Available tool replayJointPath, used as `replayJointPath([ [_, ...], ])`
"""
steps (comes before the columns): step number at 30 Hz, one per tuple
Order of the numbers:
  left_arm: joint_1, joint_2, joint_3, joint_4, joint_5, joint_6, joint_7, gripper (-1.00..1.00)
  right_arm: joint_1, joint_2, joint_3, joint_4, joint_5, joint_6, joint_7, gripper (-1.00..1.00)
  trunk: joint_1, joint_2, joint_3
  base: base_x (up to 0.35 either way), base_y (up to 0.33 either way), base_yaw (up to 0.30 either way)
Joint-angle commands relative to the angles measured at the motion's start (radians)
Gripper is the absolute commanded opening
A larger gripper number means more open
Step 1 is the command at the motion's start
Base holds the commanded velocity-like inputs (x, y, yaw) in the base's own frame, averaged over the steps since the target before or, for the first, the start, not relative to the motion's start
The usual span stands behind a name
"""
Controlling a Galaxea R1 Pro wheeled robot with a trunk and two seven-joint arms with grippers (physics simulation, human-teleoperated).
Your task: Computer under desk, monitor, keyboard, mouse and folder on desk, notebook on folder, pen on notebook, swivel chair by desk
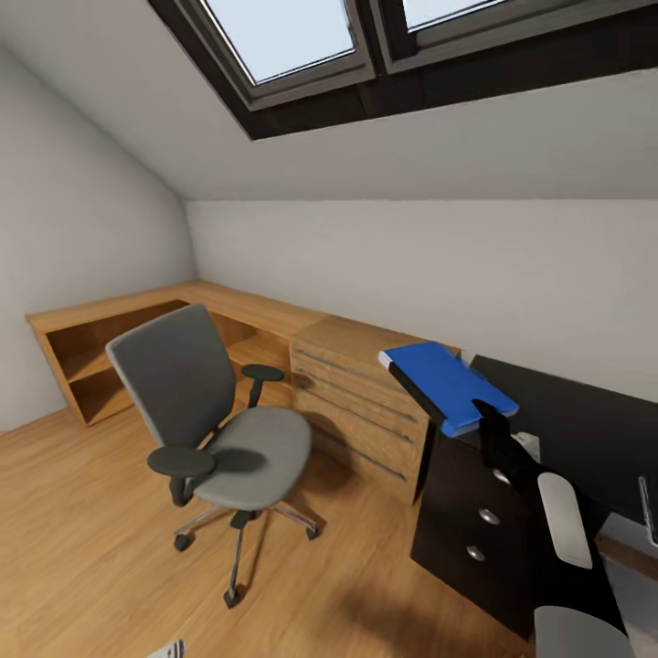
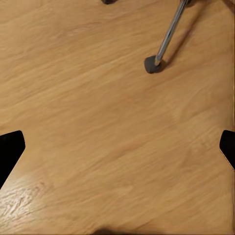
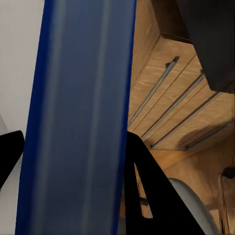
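My right pincer (image 1: 489,420) is pinching the folder (image 1: 448,384) by its near edge, at the right centre of the head view. The blue slab runs up and left from my fingers, held roughly flat above the desk (image 1: 585,429), over its end nearest the wooden chest (image 1: 366,402). In the right wrist view the folder (image 3: 78,117) stands as a broad blue band between my dark fingers (image 3: 142,186), the chest's long steel handles behind it. Holding it by the edge leaves the underside free, so I judge it can be lowered flat onto the black top.

Swivel chair (image 1: 219,429): lower left of centre in the head view, seat bare, well apart from the desk; not yet brought beside it.

Left pincer (image 2: 117,147): spread wide, holding nothing, aimed down at the wood floor (image 2: 98,122). One chrome chair leg with its castor (image 2: 152,64) sits at the upper right of that view.
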Motion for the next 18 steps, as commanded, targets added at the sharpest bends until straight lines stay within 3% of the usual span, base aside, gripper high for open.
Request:
replayJointPath([
  [1,0.000,-0.001,0.001,-0.002,0.009,-0.005,0.002,1.00,-0.001,0.001,-0.002,0.002,-0.012,0.004,-0.008,-1.00,0.000,-0.001,-0.001,0.000,0.000,-0.299],
  [18,0.000,-0.002,0.001,-0.002,0.010,-0.017,0.001,1.00,-0.001,0.000,-0.003,0.032,-0.012,-0.018,-0.007,-1.00,0.000,-0.001,-0.001,0.000,0.000,-0.299],
])
